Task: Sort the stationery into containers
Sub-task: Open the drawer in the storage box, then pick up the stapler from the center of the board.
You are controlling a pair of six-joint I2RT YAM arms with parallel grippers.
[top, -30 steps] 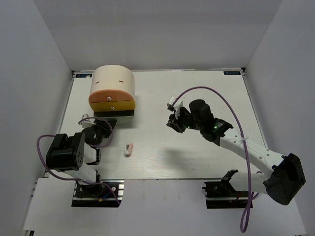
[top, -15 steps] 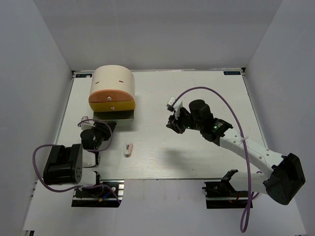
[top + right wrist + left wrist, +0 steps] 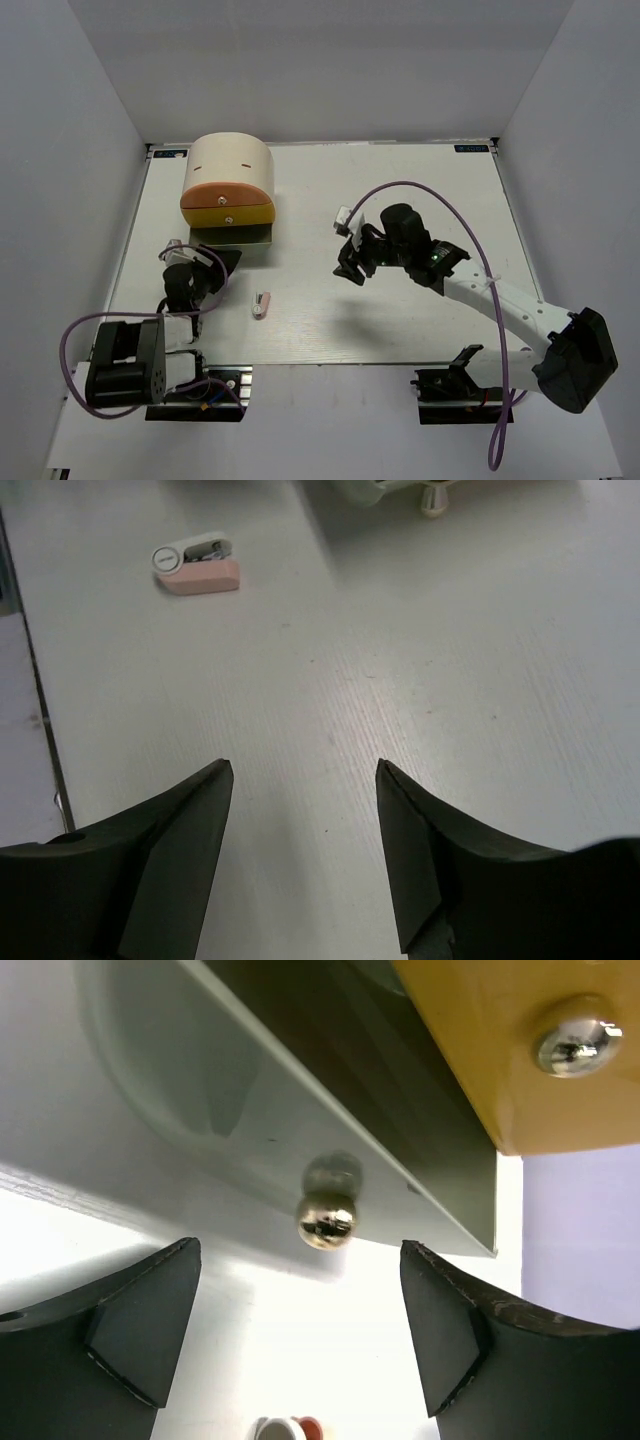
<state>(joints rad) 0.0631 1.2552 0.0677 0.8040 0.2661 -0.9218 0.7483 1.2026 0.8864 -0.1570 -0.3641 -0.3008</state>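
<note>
- Left gripper (image 3: pixel 205 268): jaws spread wide with nothing between them. It sits low over the table (image 3: pixel 400 190), just near of the box (image 3: pixel 230 160).
- In the left wrist view, the round metal knob (image 3: pixel 326 1222) of the bottom drawer (image 3: pixel 250 1130) lies straight ahead between the two fingers (image 3: pixel 140 1320). No finger touches it.
- The bottom drawer is pulled out toward the gripper, and its inside shows dark.
- The yellow drawer (image 3: pixel 228 212) and the orange drawer (image 3: pixel 228 190) are stacked above it and are both pushed in.
- Right gripper (image 3: pixel 302 770): jaws also apart and empty, hovering over bare table right of the box and well away from it.
- The white-pink piece (image 3: pixel 262 304) lies flat on the table, near of the box. It is between the grippers, closer to the left one and touching neither.
- No other stationery shows in these views.
</note>
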